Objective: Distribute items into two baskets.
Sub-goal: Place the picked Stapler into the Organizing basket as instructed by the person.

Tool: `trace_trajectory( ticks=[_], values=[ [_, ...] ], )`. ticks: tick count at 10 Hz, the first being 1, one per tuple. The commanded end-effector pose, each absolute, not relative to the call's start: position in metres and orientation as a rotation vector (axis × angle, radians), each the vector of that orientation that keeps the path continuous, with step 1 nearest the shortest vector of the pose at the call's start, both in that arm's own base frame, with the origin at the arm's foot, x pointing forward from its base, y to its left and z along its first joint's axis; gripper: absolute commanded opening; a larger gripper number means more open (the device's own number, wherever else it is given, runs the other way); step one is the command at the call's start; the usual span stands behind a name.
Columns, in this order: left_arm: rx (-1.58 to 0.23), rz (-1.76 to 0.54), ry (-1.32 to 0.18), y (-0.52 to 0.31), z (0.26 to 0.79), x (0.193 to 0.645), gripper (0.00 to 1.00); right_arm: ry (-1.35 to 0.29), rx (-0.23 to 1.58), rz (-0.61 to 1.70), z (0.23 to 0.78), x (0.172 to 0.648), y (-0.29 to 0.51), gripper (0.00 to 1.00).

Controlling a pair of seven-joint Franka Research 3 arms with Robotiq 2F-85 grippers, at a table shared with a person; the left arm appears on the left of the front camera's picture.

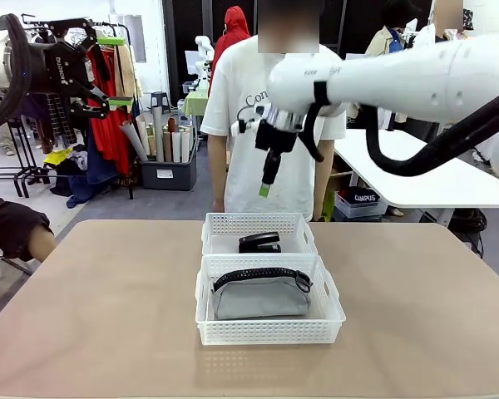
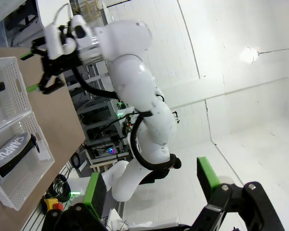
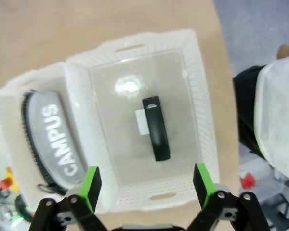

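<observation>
Two white lattice baskets stand end to end at the table's middle. The nearer, larger basket [image 1: 327,316] [image 2: 32,177] [image 3: 12,86] holds the grey zip pouch [image 1: 260,296] [image 2: 9,153] [image 3: 55,139]. In the farther basket [image 1: 219,224] [image 2: 12,89] [image 3: 204,115] lies the black stapler [image 1: 259,242] [image 3: 157,129]. My right gripper [image 1: 265,188] [image 3: 147,180] [image 2: 40,72] hangs open and empty above the farther basket, pointing down at the stapler. My left gripper [image 1: 116,71] [image 2: 151,185] is raised high at the left, open and empty, well away from the baskets.
A person in a white T-shirt [image 1: 249,91] stands at the table's far side behind the baskets. A seated person's knee in dark shorts shows beyond the table's left edge. Bare tabletop [image 1: 91,307] lies on both sides of the baskets.
</observation>
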State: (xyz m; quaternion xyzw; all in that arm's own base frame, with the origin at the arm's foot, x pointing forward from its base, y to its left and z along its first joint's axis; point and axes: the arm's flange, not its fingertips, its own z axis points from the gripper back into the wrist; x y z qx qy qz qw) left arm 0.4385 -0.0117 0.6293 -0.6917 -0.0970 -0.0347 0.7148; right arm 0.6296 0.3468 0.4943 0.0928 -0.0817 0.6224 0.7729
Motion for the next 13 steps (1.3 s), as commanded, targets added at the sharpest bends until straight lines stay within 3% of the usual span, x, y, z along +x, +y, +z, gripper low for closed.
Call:
trace_trajectory(
  ticks=[1,4,6,11,13],
  values=[
    [-1.533,-0.077,-0.218,-0.011,0.63,0.437,1.0,-0.219,0.261,1.227,0.521,0.616,0.332,1.0],
    [-1.533,-0.077,-0.218,-0.011,0.63,0.437,1.0,-0.242,0.29,1.028,0.581,0.593,0.312,1.0],
    [-1.533,-0.077,-0.218,-0.011,0.63,0.437,1.0,-0.233,0.403,0.82,0.612,0.575,0.294,1.0],
    [-1.533,-0.077,-0.218,-0.011,0.63,0.437,1.0,-0.31,0.541,0.568,0.636,0.542,0.225,1.0],
    [-1.533,-0.077,-0.218,-0.011,0.63,0.437,1.0,-0.34,0.447,0.57,0.636,0.544,0.215,1.0]
  ],
)
